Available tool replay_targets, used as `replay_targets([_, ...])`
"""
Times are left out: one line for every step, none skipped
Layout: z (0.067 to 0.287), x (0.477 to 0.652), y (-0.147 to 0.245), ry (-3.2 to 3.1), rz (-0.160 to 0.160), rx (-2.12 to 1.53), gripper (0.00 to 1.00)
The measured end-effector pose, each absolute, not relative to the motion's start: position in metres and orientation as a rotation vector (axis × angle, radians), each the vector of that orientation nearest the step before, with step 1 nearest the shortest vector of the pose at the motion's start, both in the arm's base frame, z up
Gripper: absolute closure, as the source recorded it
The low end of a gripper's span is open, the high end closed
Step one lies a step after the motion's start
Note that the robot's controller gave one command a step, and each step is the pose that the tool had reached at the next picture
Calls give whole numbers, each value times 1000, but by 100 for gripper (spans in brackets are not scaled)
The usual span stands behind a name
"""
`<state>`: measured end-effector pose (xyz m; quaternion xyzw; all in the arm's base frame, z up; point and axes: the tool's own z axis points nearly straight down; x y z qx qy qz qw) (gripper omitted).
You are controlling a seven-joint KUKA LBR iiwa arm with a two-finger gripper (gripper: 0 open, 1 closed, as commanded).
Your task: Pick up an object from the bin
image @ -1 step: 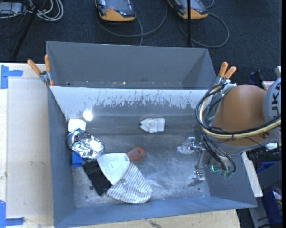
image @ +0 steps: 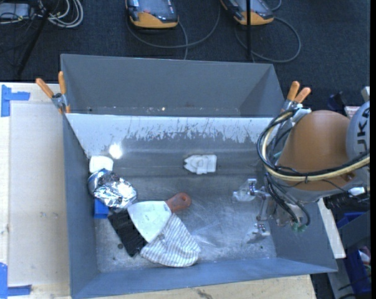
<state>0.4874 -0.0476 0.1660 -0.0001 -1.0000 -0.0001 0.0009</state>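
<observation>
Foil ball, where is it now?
Camera view: foil ball at the bin's left side, between a white lump above and the black brush below.

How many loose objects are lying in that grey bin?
7: a white lump mid-back; at left a white cap, foil ball, blue piece, black brush, brown-handled scraper and striped cloth. More may hide beneath.

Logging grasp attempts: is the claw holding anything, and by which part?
Nothing is held: the claw stands open over bare floor at the right of the bin, apart from the small white object.
</observation>
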Motion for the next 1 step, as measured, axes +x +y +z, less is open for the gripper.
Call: replay_targets([130,533,1,-3140,1,167,0])
